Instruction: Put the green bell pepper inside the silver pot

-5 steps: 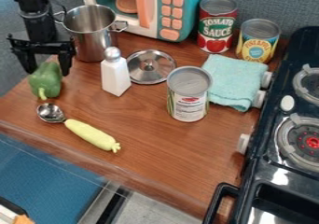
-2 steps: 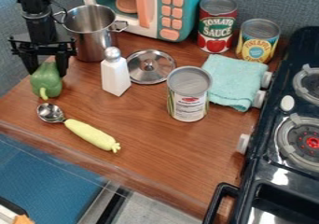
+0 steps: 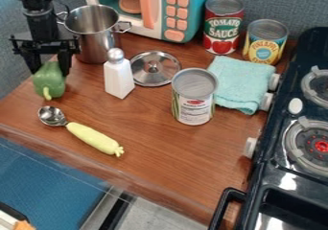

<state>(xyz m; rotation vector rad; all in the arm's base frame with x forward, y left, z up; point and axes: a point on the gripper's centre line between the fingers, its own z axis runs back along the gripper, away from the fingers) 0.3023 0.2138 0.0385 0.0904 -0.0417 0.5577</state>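
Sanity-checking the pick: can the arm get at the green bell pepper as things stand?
Probably yes. The gripper is right at the upper part of the green bell pepper, nothing else in between. The silver pot stands close by but doesn't seem to block the way.

Green bell pepper point(image 3: 50, 84), whole, glossy, stem toward the near side, at left of wooden counter point(image 3: 157, 138), silver pot point(image 3: 93, 41), open-topped, upright, loop handles on both sides, farther back and slightly right of pepper.
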